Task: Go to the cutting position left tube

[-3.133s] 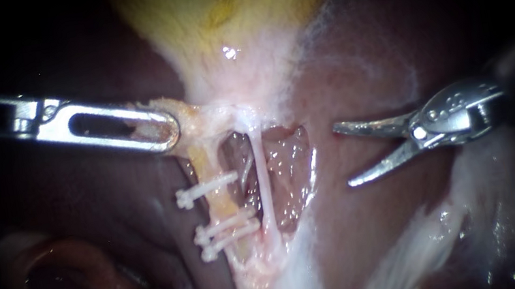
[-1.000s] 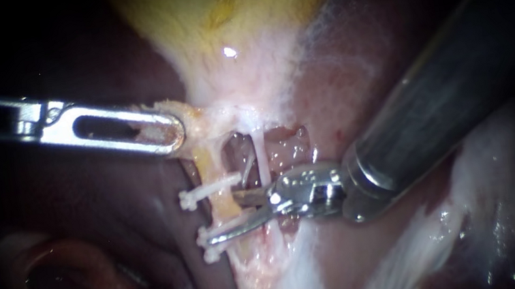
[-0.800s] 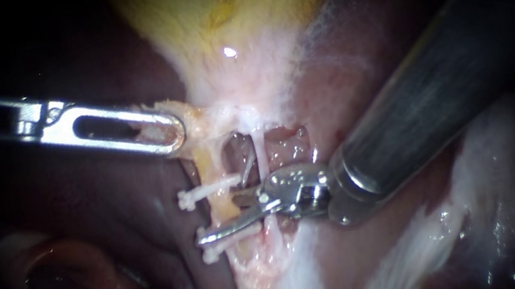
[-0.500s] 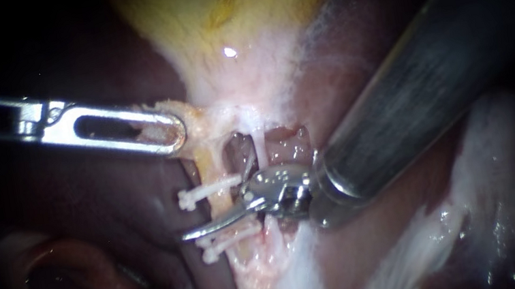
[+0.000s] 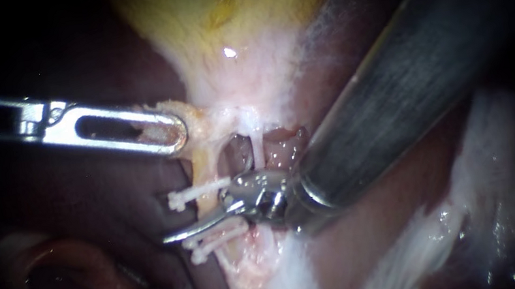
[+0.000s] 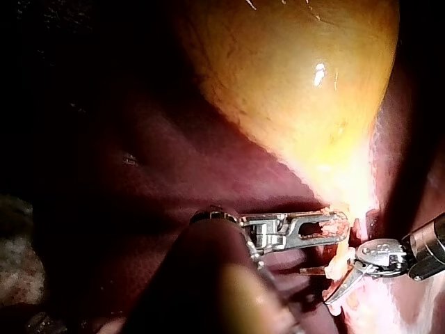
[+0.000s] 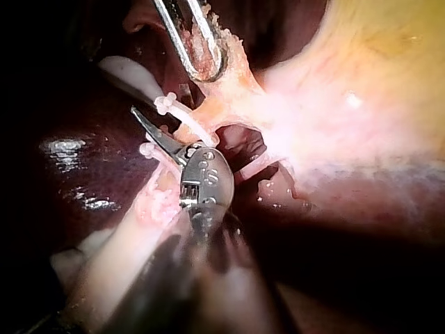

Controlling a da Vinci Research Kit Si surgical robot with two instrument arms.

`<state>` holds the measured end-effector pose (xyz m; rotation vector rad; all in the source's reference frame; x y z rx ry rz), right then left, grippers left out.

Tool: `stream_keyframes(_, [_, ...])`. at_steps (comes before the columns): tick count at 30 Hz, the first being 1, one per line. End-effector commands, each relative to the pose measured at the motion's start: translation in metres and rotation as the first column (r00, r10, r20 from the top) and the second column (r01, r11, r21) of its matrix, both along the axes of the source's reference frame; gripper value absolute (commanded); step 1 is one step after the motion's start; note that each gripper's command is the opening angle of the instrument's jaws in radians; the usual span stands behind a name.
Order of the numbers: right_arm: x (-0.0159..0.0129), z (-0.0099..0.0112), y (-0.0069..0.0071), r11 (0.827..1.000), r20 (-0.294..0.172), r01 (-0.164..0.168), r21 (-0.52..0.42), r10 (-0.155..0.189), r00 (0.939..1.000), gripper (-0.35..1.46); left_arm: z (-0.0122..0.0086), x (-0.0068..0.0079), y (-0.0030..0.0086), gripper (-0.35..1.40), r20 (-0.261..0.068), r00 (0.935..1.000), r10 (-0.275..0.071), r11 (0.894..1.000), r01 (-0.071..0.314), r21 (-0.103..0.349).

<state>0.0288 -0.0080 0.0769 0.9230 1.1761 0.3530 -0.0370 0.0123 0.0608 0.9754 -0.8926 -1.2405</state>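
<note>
Endoscope view: right instrument (image 5: 199,220), blades parted, straddles left tube (image 5: 205,172) between upper clip (image 5: 199,191) and 2 lower clips (image 5: 217,239); left instrument (image 5: 158,129) clamps tissue (image 5: 194,116) above. Positioning seems nearly done; next, square the blades.

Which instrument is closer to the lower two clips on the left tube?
Right. The right instrument lies across the left tube just above the lower clips, under the upper clip. The left instrument grips tissue at the tube's top, beyond the upper clip.
</note>
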Motion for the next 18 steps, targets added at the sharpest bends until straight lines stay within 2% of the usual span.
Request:
stream_keyframes(1, [0.0001,0.0,0.0,1.0,0.0,0.0,0.0,0.0,1.0,1.43,0.0,0.0,0.0,-0.35,0.0,1.0,0.0,1.0,0.0,0.0])
stream_keyframes(18, [0.0,-0.0001,0.0001,1.0,-0.003,-0.001,0.001,0.001,1.0,1.43,0.0001,0.0001,0.0,-0.35,0.0,1.0,0.001,1.0,-0.001,0.0])
